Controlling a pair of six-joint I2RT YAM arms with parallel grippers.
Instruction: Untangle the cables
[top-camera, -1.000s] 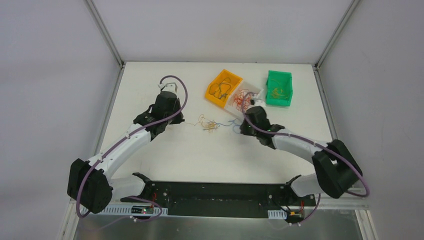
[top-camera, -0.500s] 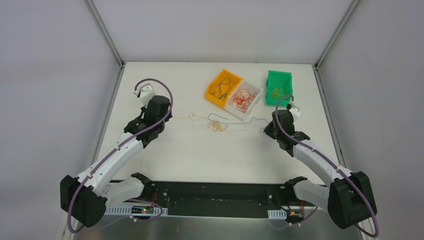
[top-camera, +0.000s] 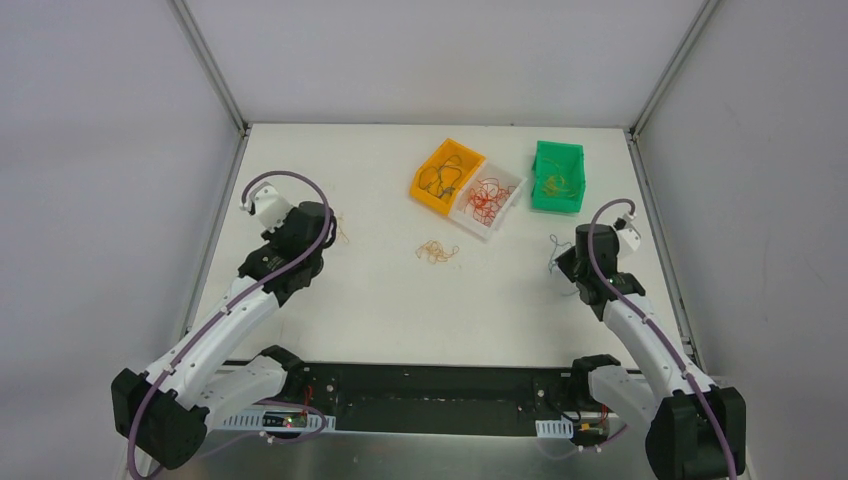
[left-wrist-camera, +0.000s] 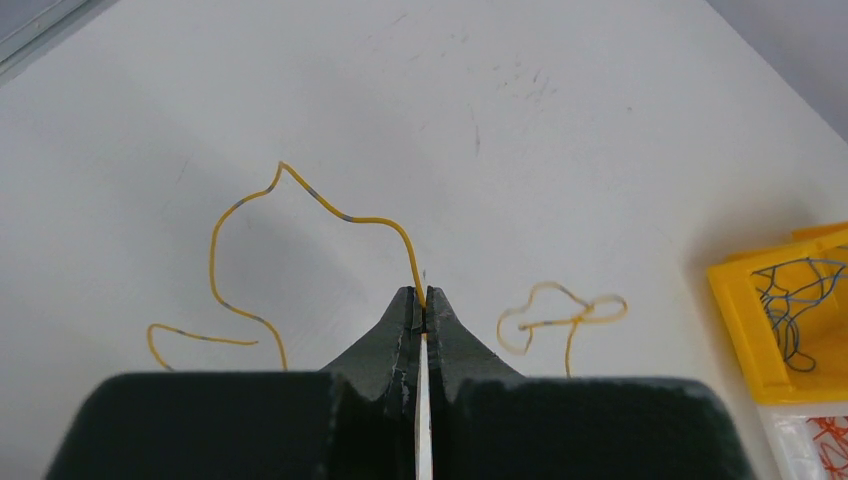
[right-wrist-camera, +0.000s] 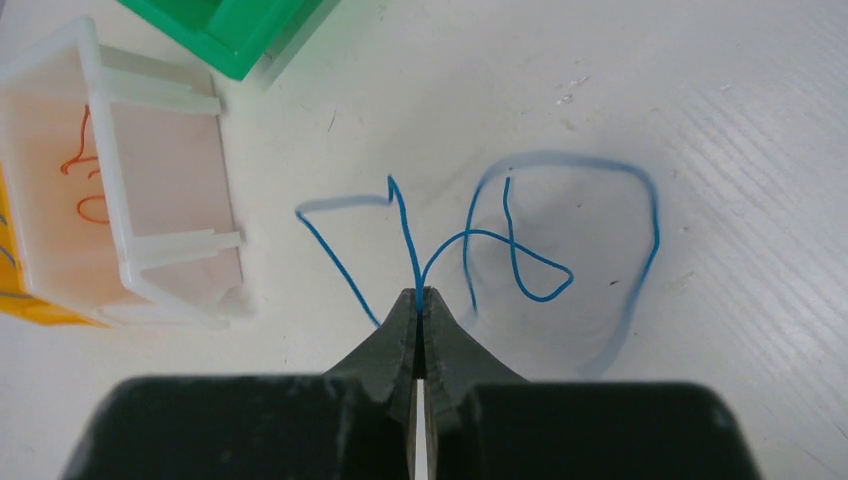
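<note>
Cables (top-camera: 437, 251) lay mid-table as small orange clump. Left gripper (left-wrist-camera: 421, 318) pinched yellow cable (left-wrist-camera: 345, 217) at left; right gripper (right-wrist-camera: 423, 303) pinched blue cable (right-wrist-camera: 404, 222) at right, near green bin (top-camera: 557, 177).

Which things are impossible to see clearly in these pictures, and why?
- Right wrist view: the blue wire's far loop is blurred.
- Left wrist view: the yellow bin is cut off by the right edge; the yellow wire's near end goes behind the left claw.
- Top view: the wires in the green bin are too small to count.
</note>
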